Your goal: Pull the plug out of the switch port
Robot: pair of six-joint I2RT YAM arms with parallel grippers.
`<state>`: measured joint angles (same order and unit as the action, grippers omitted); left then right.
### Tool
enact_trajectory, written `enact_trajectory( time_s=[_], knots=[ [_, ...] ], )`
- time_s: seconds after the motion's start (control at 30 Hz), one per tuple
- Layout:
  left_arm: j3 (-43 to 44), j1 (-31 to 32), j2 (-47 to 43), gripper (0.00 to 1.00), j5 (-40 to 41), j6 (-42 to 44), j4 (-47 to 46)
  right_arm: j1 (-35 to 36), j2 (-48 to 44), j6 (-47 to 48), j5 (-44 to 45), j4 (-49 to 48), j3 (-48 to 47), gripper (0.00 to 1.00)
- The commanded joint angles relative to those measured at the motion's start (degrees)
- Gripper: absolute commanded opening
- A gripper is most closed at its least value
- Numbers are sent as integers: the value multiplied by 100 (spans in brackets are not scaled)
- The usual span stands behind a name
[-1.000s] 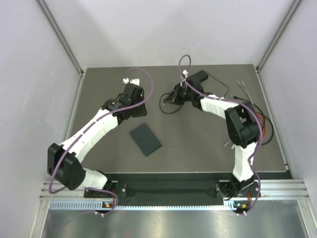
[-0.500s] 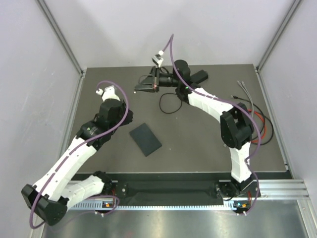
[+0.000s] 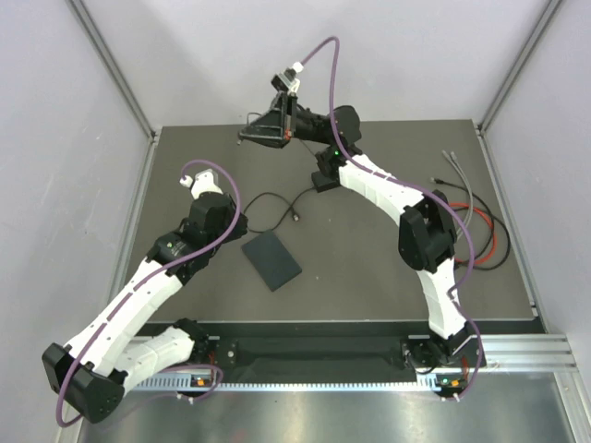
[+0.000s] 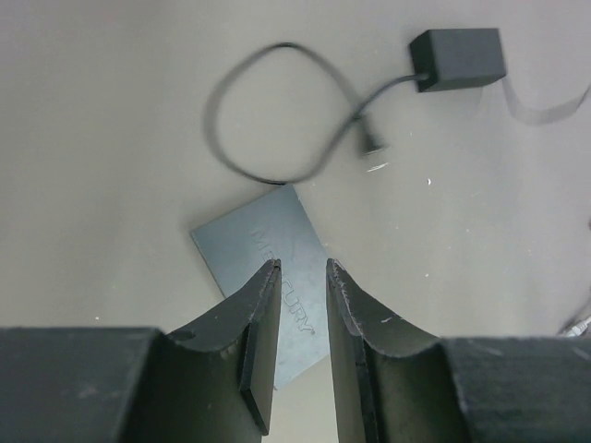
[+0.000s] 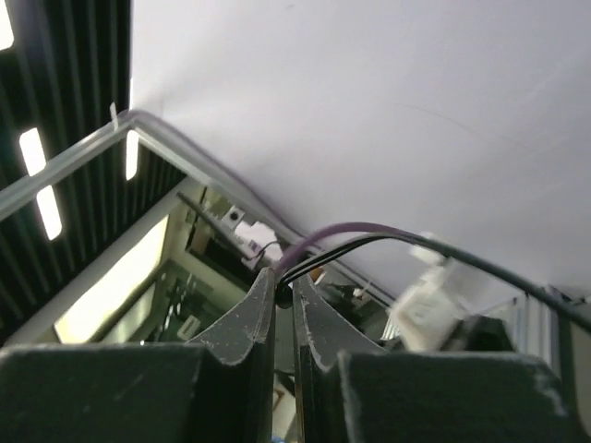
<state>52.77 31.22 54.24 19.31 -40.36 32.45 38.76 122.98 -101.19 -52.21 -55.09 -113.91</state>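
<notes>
The switch (image 3: pixel 271 259) is a flat black box lying on the dark mat, with no cord in it. It shows below my fingers in the left wrist view (image 4: pixel 268 245). The plug (image 3: pixel 295 217) is held up in my right gripper at the end of a thin black cord, which runs to a small power brick (image 3: pixel 323 181). The left wrist view also shows the cord's other end on the mat and the brick (image 4: pixel 457 59). My left gripper (image 3: pixel 226 226) hovers left of the switch, slightly open and empty (image 4: pixel 303 268). My right gripper (image 3: pixel 251 135) is raised high at the back, pointing at the wall, with its jaws nearly together (image 5: pixel 285 281).
A bundle of red, black and grey cables (image 3: pixel 480 231) lies at the right side of the mat. Enclosure walls and metal posts (image 3: pixel 115 69) ring the mat. My own purple camera cable (image 5: pixel 351 235) crosses the right wrist view.
My right arm swung up and left, away from the brick. One cord end now hangs from my right gripper, and the other lies on the mat. My left arm drew back toward the near left.
</notes>
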Motion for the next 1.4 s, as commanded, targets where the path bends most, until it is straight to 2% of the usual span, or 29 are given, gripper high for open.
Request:
enact_trajectory(
  time_s=[0.0, 0.1, 0.13, 0.17, 0.2, 0.23, 0.37, 0.53, 0.57, 0.67, 0.73, 0.8, 0.83, 0.87, 0.9, 0.97, 1.03, 1.2, 1.27, 1.37],
  knots=[
    [-13, 7, -19, 32, -68, -34, -335, -492, 349, 203, -115, 33, 717, 3],
    [-4, -2, 87, 32, -112, -7, -318, -816, 603, 1204, -219, 1040, 835, 4],
    [-4, 7, 148, 32, -129, 2, -309, -879, 700, 1546, -255, 1966, 748, 4],
    [-4, 7, 166, 32, -147, 2, -300, -931, 797, 2454, -212, 2672, 625, 6],
    [-13, 7, 201, 32, -173, 10, -292, -1028, 972, 2942, -107, 3271, 389, 6],
    [-13, 7, 253, 32, -182, 10, -274, -1063, 1069, 3826, 190, 4486, 222, 7],
    [-21, 7, 420, 32, -322, -208, -143, -1134, 1833, 4940, 614, 6005, -728, 14],
    [-82, -2, 693, 27, -410, -675, 552, -1327, 2616, 5600, 1141, 6695, -1827, 17],
    [-153, 7, 676, 27, -437, -779, 587, -1362, 2617, 5592, 1203, 6556, -1845, 17],
    [-487, 7, 492, 27, -594, -859, 544, -1459, 2468, 5408, 1449, 5327, -1390, 20],
    [-618, 7, 360, 27, -648, -895, 491, -1503, 2739, 5364, 1503, 5489, -1921, 22],
    [-628, 7, 316, 27, -700, -904, 473, -1521, 3275, 5285, 1346, 6043, -2973, 36],
    [-602, 7, 324, 27, -718, -904, 482, -1521, 3294, 5119, 1092, 5976, -2962, 44],
    [-567, 7, 316, 27, -718, -886, 482, -1512, 3033, 5118, 1029, 5914, -2788, 56],
    [-540, 7, 333, 28, -718, -877, 482, -1512, 2813, 5170, 1037, 5905, -2186, 62],
    [-453, 7, 394, 28, -701, -825, 491, -1538, 2330, 5573, 1098, 6018, -1567, 72],
    [-391, 7, 447, 28, -718, -789, 491, -1617, 1583, 6055, 1151, 6211, -758, 72],
    [-425, 7, 447, 28, -797, -780, 438, -1635, -68, 7199, 2072, 7187, 971, 60],
    [-496, 7, 368, 28, -867, -780, 368, -1539, -675, 7647, 2678, 7362, 1631, 58],
    [-610, 7, 254, 28, -929, -798, 315, -1259, -1257, 8341, 3917, 7573, 2091, 62]
  ],
)
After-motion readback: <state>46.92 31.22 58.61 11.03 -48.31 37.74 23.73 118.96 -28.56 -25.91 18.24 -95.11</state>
